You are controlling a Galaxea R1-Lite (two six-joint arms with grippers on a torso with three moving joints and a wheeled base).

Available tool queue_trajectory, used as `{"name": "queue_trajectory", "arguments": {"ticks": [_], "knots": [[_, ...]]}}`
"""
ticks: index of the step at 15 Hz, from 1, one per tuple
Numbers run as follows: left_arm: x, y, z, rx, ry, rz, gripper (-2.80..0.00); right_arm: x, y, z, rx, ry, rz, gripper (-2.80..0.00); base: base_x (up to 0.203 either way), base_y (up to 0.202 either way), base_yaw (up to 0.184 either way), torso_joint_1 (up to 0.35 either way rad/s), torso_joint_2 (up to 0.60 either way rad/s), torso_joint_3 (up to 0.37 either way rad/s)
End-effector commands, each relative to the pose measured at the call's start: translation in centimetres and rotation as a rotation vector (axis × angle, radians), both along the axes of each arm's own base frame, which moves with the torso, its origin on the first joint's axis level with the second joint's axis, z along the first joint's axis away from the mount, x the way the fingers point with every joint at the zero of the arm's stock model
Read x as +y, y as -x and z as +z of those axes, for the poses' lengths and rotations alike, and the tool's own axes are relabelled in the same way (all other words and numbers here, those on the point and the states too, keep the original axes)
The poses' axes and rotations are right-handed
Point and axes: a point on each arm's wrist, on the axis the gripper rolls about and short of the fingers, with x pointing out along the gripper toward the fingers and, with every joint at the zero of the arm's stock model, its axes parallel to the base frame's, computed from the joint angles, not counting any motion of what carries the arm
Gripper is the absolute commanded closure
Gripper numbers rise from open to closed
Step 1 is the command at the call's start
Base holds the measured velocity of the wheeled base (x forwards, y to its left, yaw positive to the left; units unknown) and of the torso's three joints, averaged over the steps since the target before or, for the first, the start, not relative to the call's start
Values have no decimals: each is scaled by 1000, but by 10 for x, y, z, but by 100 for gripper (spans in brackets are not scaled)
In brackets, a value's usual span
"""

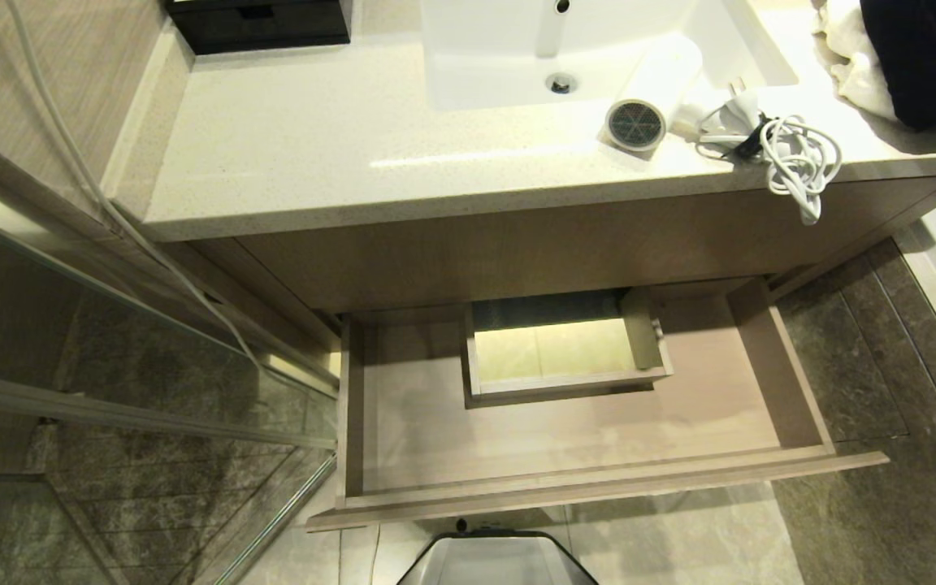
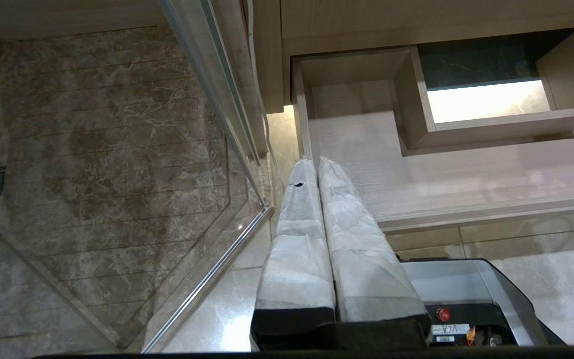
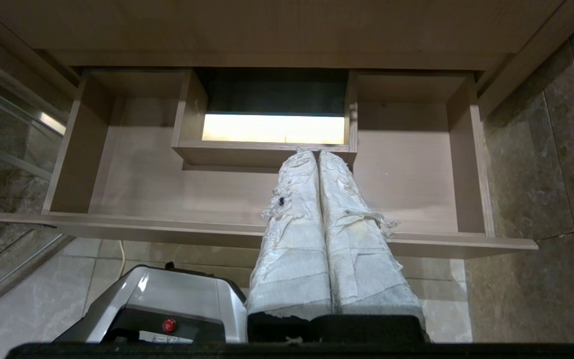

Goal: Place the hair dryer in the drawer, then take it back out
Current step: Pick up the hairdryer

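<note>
Drawer (image 1: 574, 455) stands pulled fully out beneath the vanity, interior bare wood. Boxed cut-out (image 1: 565, 349) sits at the drawer's back centre, lit pale yellow inside.

Hair dryer (image 1: 651, 89) lies on its side on the countertop (image 1: 314, 138), above and behind the drawer, toward the drawer's right end. Its barrel rests across the near rim of the sink (image 1: 484, 73), with the dark mesh grille facing the counter's front edge. The bundled white cord (image 1: 797, 158) lies just beside the dryer on the side away from the sink, one loop hanging over the counter edge. White towel (image 1: 850, 57) and a dark cloth (image 1: 927, 57) lie beyond the cord, at the counter's far right corner.

Right gripper (image 3: 317, 155): wrapped fingers pressed together, holding nothing, hovering in front of the drawer's front panel with the tips seen against the cut-out's front wall. The dryer is out of its view, up on the counter, well apart.

Left gripper (image 2: 313, 162): fingers likewise pressed together and empty, tips seen by the drawer's left front corner, near the glass shower panel (image 2: 207, 114).

Robot base (image 1: 496, 556) sits on the floor just in front of the drawer.
</note>
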Motion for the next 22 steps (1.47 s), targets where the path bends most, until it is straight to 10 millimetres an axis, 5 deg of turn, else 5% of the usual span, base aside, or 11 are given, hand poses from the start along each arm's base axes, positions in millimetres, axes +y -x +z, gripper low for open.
{"name": "queue_trajectory", "arguments": {"ticks": [1, 17, 20, 22], "knots": [[0, 0, 0, 1, 0, 0, 0, 0, 0, -12, -1, 1, 0, 0, 0, 0, 0, 0, 0, 0], [0, 0, 0, 1, 0, 0, 0, 0, 0, -11, 13, 23, 13, 0, 0, 0, 0, 0, 0, 0], [0, 0, 0, 1, 0, 0, 0, -3, 25, 39, -102, 6, 10, 0, 0, 0, 0, 0, 0, 0], [0, 0, 0, 0, 0, 0, 0, -10, 70, 93, -240, -15, 7, 0, 0, 0, 0, 0, 0, 0]]}}
